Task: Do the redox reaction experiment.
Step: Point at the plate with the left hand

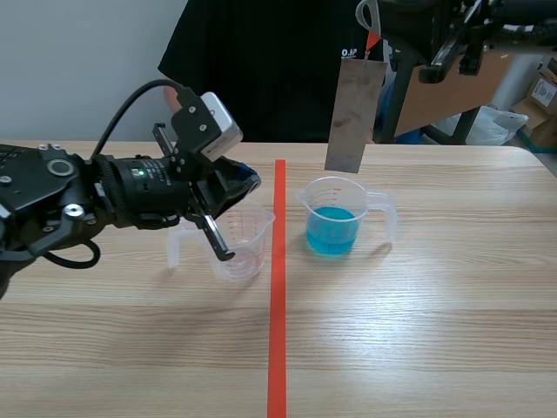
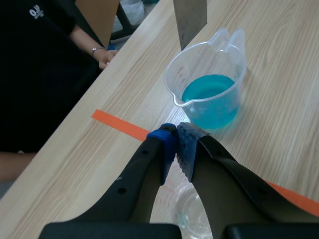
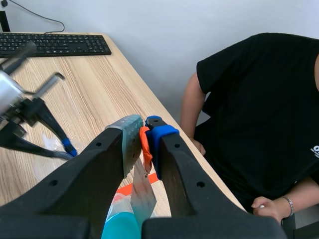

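Observation:
A clear beaker (image 1: 335,218) holding blue liquid (image 1: 331,231) stands just right of the red tape line. Above it hangs a grey metal sheet (image 1: 354,113) by an orange tab (image 1: 372,41). My right gripper (image 1: 383,19) is raised at the far right and shut on that tab. In the right wrist view the orange tab (image 3: 145,144) is pinched between the pads, and the metal sheet (image 3: 142,196) dangles over the blue liquid (image 3: 119,224). My left gripper (image 1: 248,185) is shut on nothing, hovering just over an empty clear cup (image 1: 239,248). The left wrist view shows the left gripper (image 2: 175,137) pointing toward the beaker (image 2: 212,94).
A person in a black shirt (image 1: 261,61) sits across the table, one hand (image 2: 103,56) resting on its far edge. A keyboard (image 3: 55,44) lies at the table's left end. The red tape line (image 1: 278,296) runs down the middle.

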Tool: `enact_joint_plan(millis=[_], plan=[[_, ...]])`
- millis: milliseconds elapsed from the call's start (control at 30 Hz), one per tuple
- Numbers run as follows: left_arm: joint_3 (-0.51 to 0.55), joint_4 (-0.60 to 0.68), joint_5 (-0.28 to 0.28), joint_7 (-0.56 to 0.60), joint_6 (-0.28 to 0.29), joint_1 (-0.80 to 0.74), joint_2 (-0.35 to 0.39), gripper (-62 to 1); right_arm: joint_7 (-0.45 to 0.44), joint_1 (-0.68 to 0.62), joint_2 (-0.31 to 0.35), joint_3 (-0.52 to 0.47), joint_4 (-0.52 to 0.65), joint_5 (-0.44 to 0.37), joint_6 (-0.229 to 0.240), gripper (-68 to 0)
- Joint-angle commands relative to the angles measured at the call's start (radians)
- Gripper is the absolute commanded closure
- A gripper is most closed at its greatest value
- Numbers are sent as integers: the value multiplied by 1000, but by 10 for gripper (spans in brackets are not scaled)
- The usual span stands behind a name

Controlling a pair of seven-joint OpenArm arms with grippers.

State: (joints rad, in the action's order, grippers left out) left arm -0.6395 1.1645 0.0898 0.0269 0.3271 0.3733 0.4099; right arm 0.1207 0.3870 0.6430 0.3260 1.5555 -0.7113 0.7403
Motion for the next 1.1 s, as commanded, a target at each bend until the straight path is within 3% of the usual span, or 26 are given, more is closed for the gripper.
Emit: enact_joint_plan(millis=[0, 133, 500, 867, 1067], plan=[[-3, -6, 10, 27, -3, 32, -17, -32, -16, 23, 10, -13, 7, -15, 5, -15], [-30, -85, 7, 33, -3, 85, -79, -32, -20, 23, 10, -13, 7, -15, 5, -15], [-35, -219, -75, 37, -27, 153, -220, -32, -23, 23, 10, -13, 7, -15, 5, -16], [-35, -262, -106, 66, -56, 159, -277, -32, -23, 23, 10, -13, 7, -15, 5, -15], [-35, -265, -110, 58, -109, 159, -293, -32, -22, 23, 11, -13, 7, -15, 5, -15]])
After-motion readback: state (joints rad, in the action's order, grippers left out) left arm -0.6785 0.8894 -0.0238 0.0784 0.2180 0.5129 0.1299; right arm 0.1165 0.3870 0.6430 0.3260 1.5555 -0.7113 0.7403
